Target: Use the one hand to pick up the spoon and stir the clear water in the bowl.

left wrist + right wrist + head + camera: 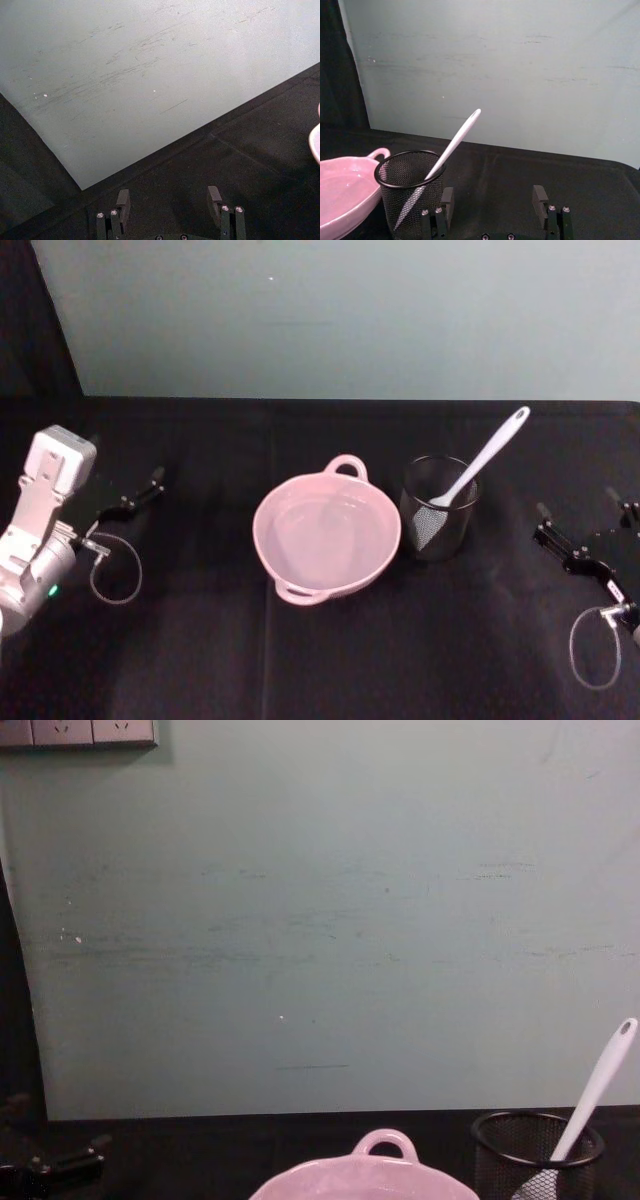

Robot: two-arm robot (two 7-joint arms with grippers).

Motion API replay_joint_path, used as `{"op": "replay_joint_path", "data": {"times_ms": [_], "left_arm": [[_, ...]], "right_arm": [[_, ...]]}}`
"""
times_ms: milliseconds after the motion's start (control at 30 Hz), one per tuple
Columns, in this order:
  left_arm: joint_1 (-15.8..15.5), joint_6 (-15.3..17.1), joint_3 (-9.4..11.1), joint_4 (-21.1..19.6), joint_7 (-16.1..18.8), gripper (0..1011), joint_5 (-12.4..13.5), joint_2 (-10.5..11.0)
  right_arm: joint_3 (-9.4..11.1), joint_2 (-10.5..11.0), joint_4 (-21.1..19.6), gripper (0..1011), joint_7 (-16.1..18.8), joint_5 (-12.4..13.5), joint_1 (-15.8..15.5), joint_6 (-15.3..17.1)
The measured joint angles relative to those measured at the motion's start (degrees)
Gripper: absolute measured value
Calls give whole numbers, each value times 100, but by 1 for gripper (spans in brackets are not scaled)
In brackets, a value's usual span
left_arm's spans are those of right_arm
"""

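White spoon [478, 468] upright in mesh cup [439, 508] beside pink bowl [327, 536]; right end effector [583, 530] released, left end effector [125, 492] likewise.

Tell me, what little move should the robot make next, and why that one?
Probably the right gripper should reach toward the spoon. The spoon stands head-down in the black mesh cup, its handle leaning out toward the robot's right, and nothing holds it. The right gripper is open and empty, and the cup sits on its side of the pink bowl. The left gripper rests open farther off.
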Motion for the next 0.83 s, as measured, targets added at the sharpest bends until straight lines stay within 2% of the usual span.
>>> {"op": "replay_joint_path", "data": {"times_ms": [833], "left_arm": [[0,0,0,0,0,1011,0,0]], "right_arm": [[10,35,-49,1003,4,30,-30,0]]}}
